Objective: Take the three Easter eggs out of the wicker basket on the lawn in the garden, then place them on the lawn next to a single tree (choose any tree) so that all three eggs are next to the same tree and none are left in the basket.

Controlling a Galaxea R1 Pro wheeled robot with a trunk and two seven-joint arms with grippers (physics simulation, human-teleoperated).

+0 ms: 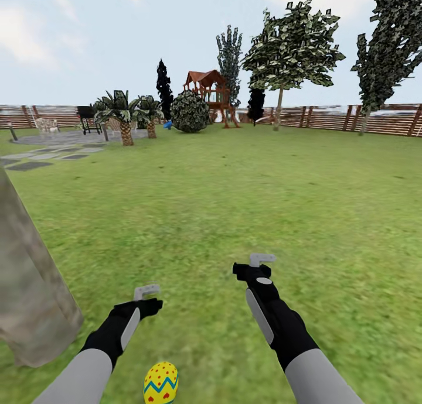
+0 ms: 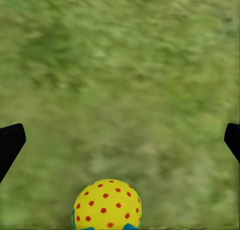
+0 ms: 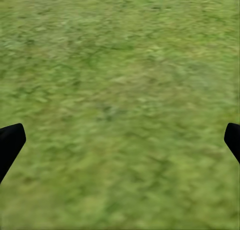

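Observation:
One Easter egg point(image 1: 161, 383), yellow with red dots and a blue-green zigzag band, lies on the lawn point(image 1: 211, 205) between my two arms, close to the thick pale trunk of a tree point(image 1: 32, 298) at the left. My left gripper point(image 1: 147, 293) hangs open just beyond the egg, with nothing in it. In the left wrist view the egg point(image 2: 107, 205) rests on grass below the open left gripper point(image 2: 120, 145). My right gripper point(image 1: 262, 261) is open and empty over bare grass point(image 3: 120, 90). The wicker basket is out of view.
Far across the garden stand a leafy tree point(image 1: 293, 47), two short palms point(image 1: 125, 114), a round bush point(image 1: 189, 111), a red playset point(image 1: 212, 93) and a slatted wooden fence point(image 1: 351, 120). Grey stepping stones point(image 1: 41, 158) lie at the far left.

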